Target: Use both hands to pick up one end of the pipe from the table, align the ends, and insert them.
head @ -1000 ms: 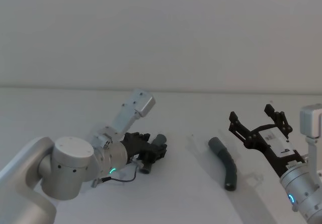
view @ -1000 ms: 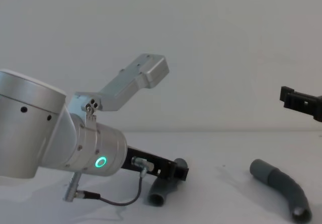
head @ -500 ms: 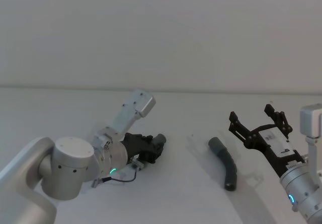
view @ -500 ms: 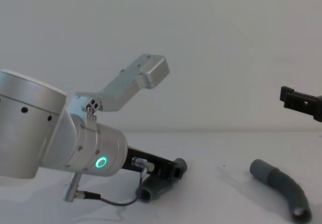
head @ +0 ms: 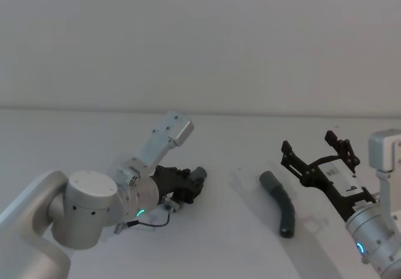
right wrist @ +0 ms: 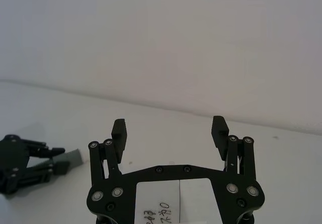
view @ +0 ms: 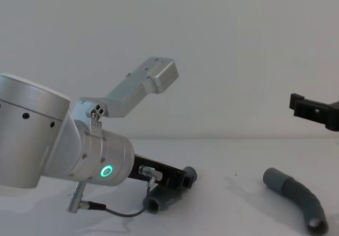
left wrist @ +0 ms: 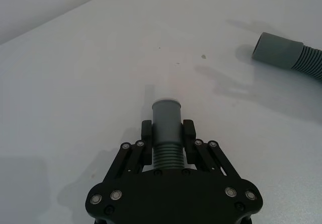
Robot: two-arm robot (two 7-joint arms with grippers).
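My left gripper (head: 190, 185) is shut on the short dark grey pipe piece (head: 198, 177), low over the white table (head: 225, 247) at centre left. In the left wrist view the jaws clamp its grey collar and the whitish tip (left wrist: 166, 103) sticks out ahead of the left gripper (left wrist: 167, 127). The longer curved pipe piece (head: 281, 202) lies on the table to the right, its smooth cuff (left wrist: 274, 51) facing the short piece. My right gripper (head: 309, 143) hovers open just right of the longer piece, above the table, with nothing between its fingers (right wrist: 118, 129).
A plain white wall (head: 200, 41) rises behind the table. The left arm's thick silver wrist with its green ring light (view: 107, 171) fills the near left, and a thin cable (view: 119, 212) hangs under it. Bare table lies between the two pipe pieces.
The left gripper has closed on the short piece, which has shifted a little. The right gripper has shifted slightly left toward the longer piece, still open.
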